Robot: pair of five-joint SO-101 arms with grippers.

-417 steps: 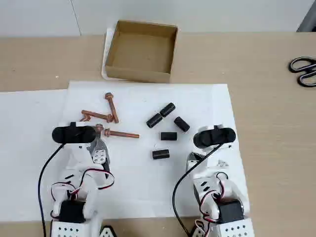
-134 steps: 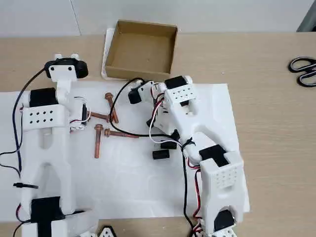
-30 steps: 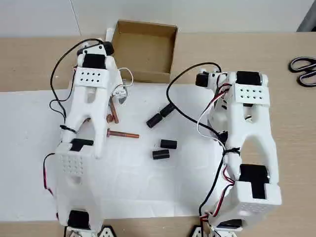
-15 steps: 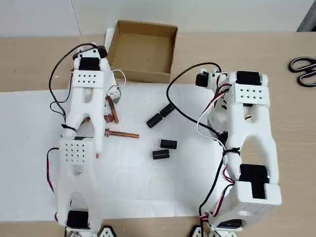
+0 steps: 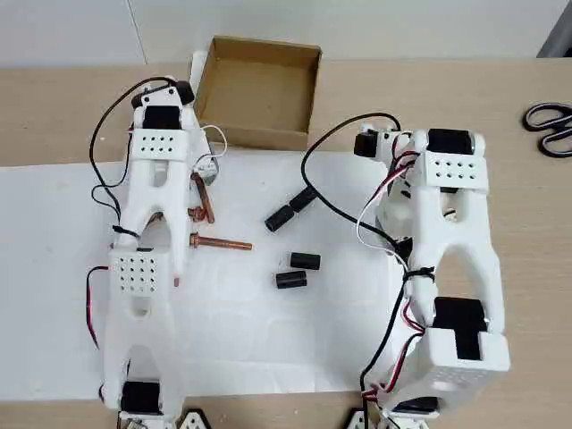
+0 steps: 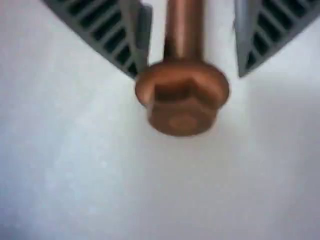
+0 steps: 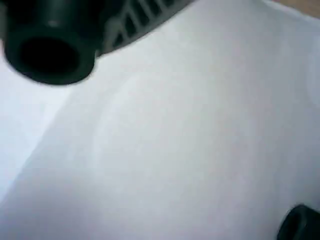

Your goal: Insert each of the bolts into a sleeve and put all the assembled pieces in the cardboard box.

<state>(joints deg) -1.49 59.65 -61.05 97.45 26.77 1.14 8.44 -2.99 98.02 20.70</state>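
My left gripper (image 6: 187,70) is open and low over the white sheet, one finger on each side of a copper bolt (image 6: 182,97) whose hex head faces the camera. From above, that arm sits over the bolts (image 5: 204,195) on the left of the sheet, and another bolt (image 5: 222,242) lies just beside it. My right gripper (image 7: 85,25) is shut on a black sleeve (image 7: 50,47), held above the sheet at the right. Several more sleeves (image 5: 290,207) (image 5: 305,261) (image 5: 290,280) lie mid-sheet. The cardboard box (image 5: 250,134) stands at the back, with nothing inside.
A white paper sheet (image 5: 268,331) covers the work area on the wooden table. Scissors (image 5: 550,125) lie at the far right edge. Black cables hang from both arms. Another sleeve (image 7: 300,222) shows at the corner of the right wrist view.
Over the last second the left arm shifted slightly left and settled over the bolts. The right arm has stayed still with its sleeve.
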